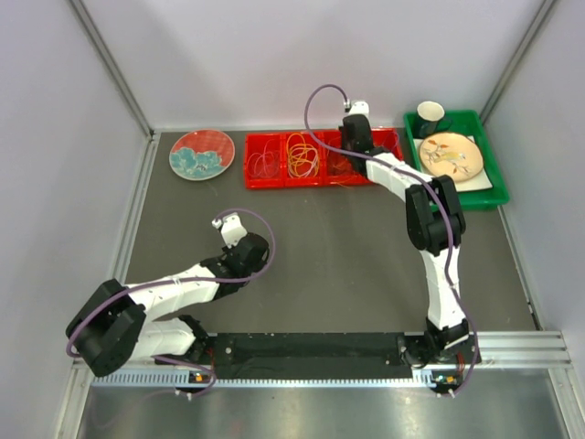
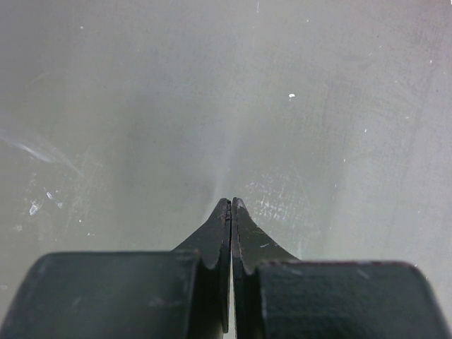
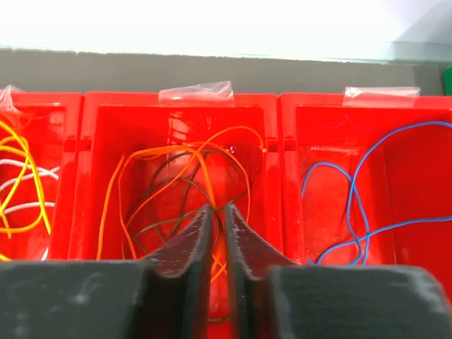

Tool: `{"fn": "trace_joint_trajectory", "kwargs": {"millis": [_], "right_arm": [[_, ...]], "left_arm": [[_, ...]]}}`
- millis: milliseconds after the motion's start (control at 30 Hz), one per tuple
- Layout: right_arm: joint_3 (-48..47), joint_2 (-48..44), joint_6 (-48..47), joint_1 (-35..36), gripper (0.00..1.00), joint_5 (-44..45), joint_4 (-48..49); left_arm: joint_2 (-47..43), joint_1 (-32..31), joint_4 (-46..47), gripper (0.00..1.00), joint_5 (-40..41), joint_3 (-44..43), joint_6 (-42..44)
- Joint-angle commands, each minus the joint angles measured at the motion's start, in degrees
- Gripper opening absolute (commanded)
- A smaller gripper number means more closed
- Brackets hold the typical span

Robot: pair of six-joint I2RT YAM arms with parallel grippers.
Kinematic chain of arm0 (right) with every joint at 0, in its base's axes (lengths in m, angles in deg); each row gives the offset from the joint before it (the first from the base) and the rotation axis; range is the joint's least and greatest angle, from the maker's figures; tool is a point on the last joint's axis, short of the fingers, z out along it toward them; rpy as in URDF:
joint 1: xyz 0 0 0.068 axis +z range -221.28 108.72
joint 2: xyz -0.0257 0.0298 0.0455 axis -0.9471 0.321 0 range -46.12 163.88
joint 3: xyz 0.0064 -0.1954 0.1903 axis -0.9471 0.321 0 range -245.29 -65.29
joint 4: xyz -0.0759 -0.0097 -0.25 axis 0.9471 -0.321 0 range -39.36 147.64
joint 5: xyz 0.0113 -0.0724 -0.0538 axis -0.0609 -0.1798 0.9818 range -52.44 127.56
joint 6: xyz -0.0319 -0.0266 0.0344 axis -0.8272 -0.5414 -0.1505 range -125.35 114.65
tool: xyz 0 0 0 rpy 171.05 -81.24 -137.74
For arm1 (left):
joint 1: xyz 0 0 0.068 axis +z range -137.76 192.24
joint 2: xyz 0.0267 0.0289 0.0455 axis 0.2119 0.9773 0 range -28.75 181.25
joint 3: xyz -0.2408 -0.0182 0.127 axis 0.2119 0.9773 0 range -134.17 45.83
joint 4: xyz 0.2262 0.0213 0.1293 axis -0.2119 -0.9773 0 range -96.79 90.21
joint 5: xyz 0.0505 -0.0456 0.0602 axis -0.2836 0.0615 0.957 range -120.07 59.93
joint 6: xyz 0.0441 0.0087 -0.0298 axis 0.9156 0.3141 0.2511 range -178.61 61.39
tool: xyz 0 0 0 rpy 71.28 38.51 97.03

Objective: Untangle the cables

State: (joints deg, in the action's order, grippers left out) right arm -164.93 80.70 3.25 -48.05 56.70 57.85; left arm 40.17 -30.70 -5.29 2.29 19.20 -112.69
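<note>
The cables (image 3: 180, 152) in hand are a loose knot of orange strands looped through darker ones. They lie in the middle compartment of the red tray (image 3: 176, 116), at the far edge of the table (image 1: 320, 247). The compartment to its left holds yellow and white wires (image 3: 25, 173), and the one to its right holds a blue wire (image 3: 351, 191). Each is kept from the orange knot by its own wall.

The right gripper (image 3: 219, 210) hangs low over the middle compartment, its jaws almost together with only a thin slit between them. An orange strand runs down into that slit, but I cannot tell whether it is pinched or merely passes behind the fingertips.

The step looks to be picking one strand out of the knot. To do it well, the jaws should take a single orange strand where it stands free of the dark loops. They should then rise slowly and straight, so the rest slides off rather than coming up in a bunch. A snag on the compartment wall is the likely trouble.

The left gripper (image 2: 231, 203) is closed on nothing over bare table, well apart from the tray. It could pin the dark loops if they lift.
</note>
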Motion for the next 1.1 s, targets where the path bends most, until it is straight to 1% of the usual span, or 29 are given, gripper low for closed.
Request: {"fn": "trace_joint_trajectory", "kwargs": {"millis": [0,67,100,133,200,400,467,567,667,800,1067], "right_arm": [[-4.25,-4.57,-0.34,0.33,0.3,-1.9,-5.55],[-6.35,-5.53,0.1,0.42,0.47,-2.35,-8.02],[-6.8,-6.84,0.19,0.42,0.63,-2.17,-8.99],[-7.15,-7.64,0.54,0.42,0.69,-2.17,-10.48],[-6.89,-10.61,0.98,0.42,0.74,-1.3,-11.63],[-2.59,-19.05,5.53,0.33,0.75,-3.75,-19.35],[-1.01,-20.56,6.42,0.51,0.75,-6.91,-23.12],[3.73,-23.02,7.22,1.3,0.73,-10.17,-25.6],[7.34,-23.82,7.13,1.82,0.72,-12.19,-28.15],[11.38,-23.38,6.96,1.82,0.71,-14.04,-29.12],[13.06,-22.24,4.94,1.74,0.71,-15.71,-29.74]], "left_arm": [[0.24,0.31,2.07,0.0,0.42,-0.17,-0.23],[0.24,0.4,1.98,0.0,0.42,-0.26,-0.23],[0.24,0.31,2.07,0.0,0.42,-0.26,-0.23],[0.33,0.4,1.98,0.0,0.42,-0.26,-0.23],[0.33,0.4,1.89,0.0,0.42,-0.35,-0.14],[0.95,0.49,1.37,0.0,0.42,-0.88,-0.06],[1.04,0.49,1.28,0.0,0.51,-0.96,-0.14],[0.95,0.49,1.19,0.0,0.51,-0.96,-0.14],[0.95,0.49,1.19,0.0,0.51,-0.88,-0.14],[1.03,0.49,1.19,0.0,0.51,-0.96,-0.14],[1.91,0.49,0.58,0.0,0.51,-1.67,-0.14]]}}
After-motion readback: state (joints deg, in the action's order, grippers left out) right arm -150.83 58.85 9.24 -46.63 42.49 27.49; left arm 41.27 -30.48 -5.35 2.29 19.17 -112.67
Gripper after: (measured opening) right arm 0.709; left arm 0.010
